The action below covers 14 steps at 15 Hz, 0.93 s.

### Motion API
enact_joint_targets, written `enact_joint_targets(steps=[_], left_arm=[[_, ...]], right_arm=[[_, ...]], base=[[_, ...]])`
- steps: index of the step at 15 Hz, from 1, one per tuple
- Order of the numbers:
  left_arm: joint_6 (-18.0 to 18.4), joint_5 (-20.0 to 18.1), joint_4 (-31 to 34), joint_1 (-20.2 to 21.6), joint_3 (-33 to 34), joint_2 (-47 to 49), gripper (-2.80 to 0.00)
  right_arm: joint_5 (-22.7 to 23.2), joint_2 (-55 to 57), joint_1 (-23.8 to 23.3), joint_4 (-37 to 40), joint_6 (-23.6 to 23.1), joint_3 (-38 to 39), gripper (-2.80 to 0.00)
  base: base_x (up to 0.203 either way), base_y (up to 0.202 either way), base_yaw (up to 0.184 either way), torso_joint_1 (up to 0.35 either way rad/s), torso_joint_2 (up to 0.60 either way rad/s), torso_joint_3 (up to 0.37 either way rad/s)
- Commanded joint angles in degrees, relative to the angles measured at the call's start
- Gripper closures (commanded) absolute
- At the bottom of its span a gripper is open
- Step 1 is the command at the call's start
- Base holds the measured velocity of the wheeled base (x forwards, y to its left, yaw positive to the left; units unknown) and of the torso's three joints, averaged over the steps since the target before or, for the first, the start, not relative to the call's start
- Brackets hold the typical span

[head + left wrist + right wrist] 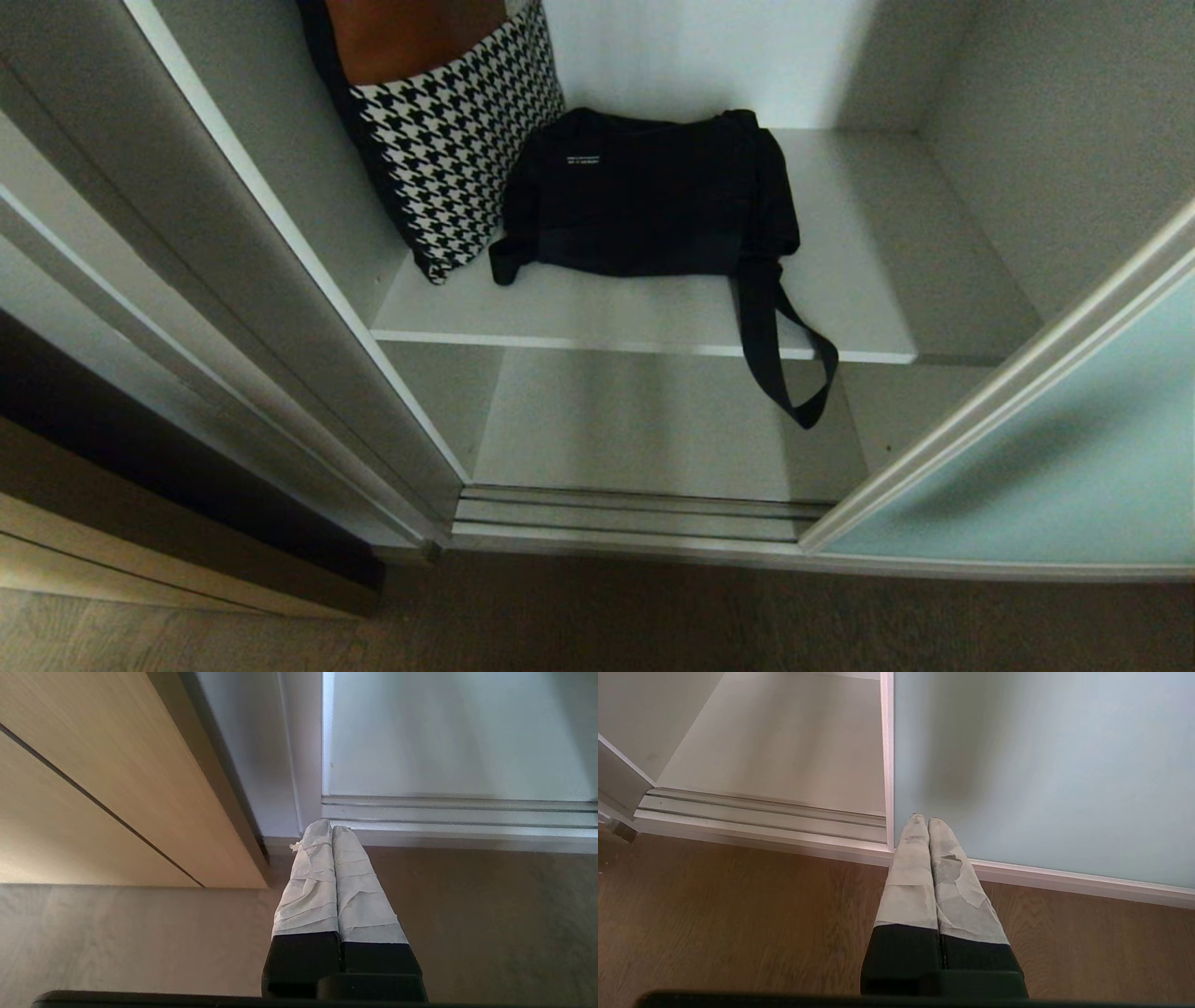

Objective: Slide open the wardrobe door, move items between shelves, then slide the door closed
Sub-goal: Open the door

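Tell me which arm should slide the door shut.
Right, probably. The right gripper, shut, hangs just before the door near its frame edge; the left gripper, also shut, hangs by the wood panel, across the opening.

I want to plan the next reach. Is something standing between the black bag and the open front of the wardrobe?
Nothing visible does. The black bag lies on the shelf, its strap hanging over the front edge. The sliding door is off to the right, the houndstooth bag beside it on the left.
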Motion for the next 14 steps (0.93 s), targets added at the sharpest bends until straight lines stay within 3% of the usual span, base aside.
enact_joint_targets(steps=[1,3,6,14], left_arm=[[3.90,0.06,-1.60,-0.03,0.13,-0.72,0.00],[2.22,-1.46,3.23,0.01,-0.89,-0.70,0.00],[1.13,-0.44,-0.09,-0.03,0.08,-0.71,0.00],[0.88,-0.51,0.26,-0.03,0.15,-0.70,0.00]], right_arm=[[0.00,-0.10,0.02,-0.09,0.01,0.00,0.00],[0.00,-0.10,0.02,-0.03,-0.07,0.03,0.00],[0.00,-0.10,0.02,-0.09,0.01,0.00,0.00],[0.00,-0.10,0.02,-0.09,0.01,0.09,0.00]], base=[[0.000,0.000,0.000,0.000,0.00,0.000],[0.000,0.000,0.000,0.000,0.00,0.000],[0.000,0.000,0.000,0.000,0.00,0.000],[0.000,0.000,0.000,0.000,0.00,0.000]])
